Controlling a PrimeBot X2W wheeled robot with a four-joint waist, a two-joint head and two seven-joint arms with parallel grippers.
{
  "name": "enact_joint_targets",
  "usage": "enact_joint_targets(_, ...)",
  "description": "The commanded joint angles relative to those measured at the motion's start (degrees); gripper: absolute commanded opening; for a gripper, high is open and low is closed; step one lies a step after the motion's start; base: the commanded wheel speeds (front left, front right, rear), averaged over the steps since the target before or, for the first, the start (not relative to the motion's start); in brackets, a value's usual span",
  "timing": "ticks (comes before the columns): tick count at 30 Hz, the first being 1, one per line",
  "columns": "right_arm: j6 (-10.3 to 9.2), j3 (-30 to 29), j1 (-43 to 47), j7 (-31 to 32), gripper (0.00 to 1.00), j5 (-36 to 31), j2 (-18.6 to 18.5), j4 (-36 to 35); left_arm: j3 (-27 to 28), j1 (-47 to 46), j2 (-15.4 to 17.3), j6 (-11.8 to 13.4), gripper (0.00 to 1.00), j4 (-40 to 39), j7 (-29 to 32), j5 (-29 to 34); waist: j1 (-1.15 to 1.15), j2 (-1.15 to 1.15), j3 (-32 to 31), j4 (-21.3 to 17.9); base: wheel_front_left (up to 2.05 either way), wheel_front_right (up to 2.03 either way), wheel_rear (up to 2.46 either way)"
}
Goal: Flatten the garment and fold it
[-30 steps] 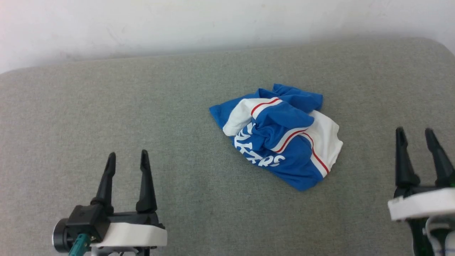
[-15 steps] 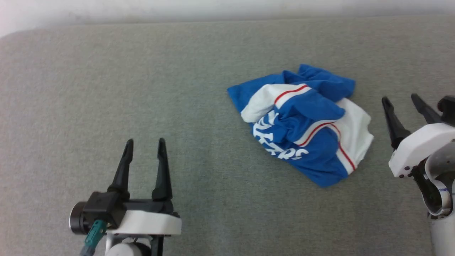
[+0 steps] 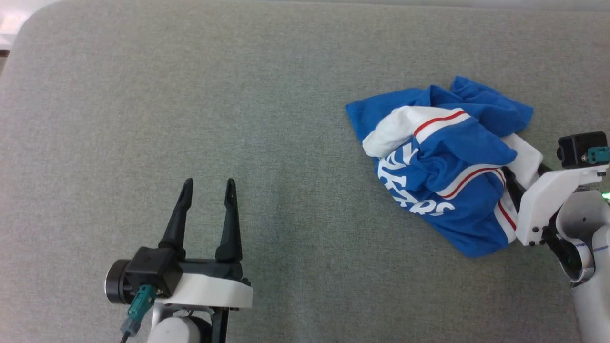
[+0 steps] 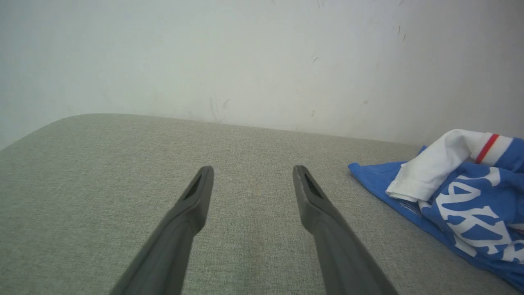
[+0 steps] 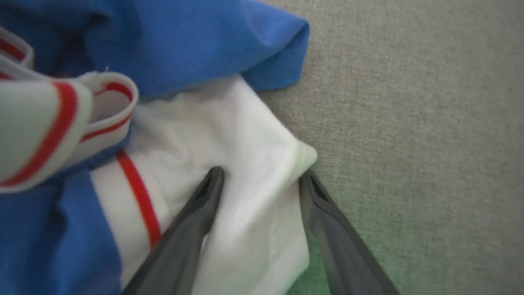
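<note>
— So, far left?
— The left end effector (image 3: 209,181): fingers spread, nothing between them, over the bare grey fabric surface (image 3: 286,95), well apart from the shirt (image 3: 457,143).
— And the shirt?
— Crumpled at the right. Its white lettering (image 3: 414,200) is folded in and only partly readable.
— The right end effector (image 5: 262,171)?
— Open, straddling the white sleeve (image 5: 245,135) edge. In the head view, cloth hides its fingertips.
</note>
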Motion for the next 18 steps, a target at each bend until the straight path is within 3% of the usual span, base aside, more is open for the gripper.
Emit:
enact_joint_targets(1,-0.05,0.6,0.7,1.1,0.00,0.0,0.7,1.7,0.5,-0.5,-0.4,-0.4,1.00,0.4,-0.3,0.7,0.00,0.00,-0.5,0.0,0.00,0.00,0.00)
enact_joint_targets(10,-0.05,-1.0,-1.7,-4.3,0.00,0.0,0.2,-3.8,2.7,1.0,-0.9,-1.0,1.00,1.2,-0.3,1.2,0.00,0.00,-5.4,-3.9,0.00,0.00,0.00)
enact_joint_targets(18,-0.05,-14.2,3.5,-6.6,0.00,-1.5,0.5,-10.4,5.0,3.5,-0.3,-1.2,1.00,1.1,-0.3,1.5,0.00,0.00,-8.4,-7.0,0.00,0.00,0.00)
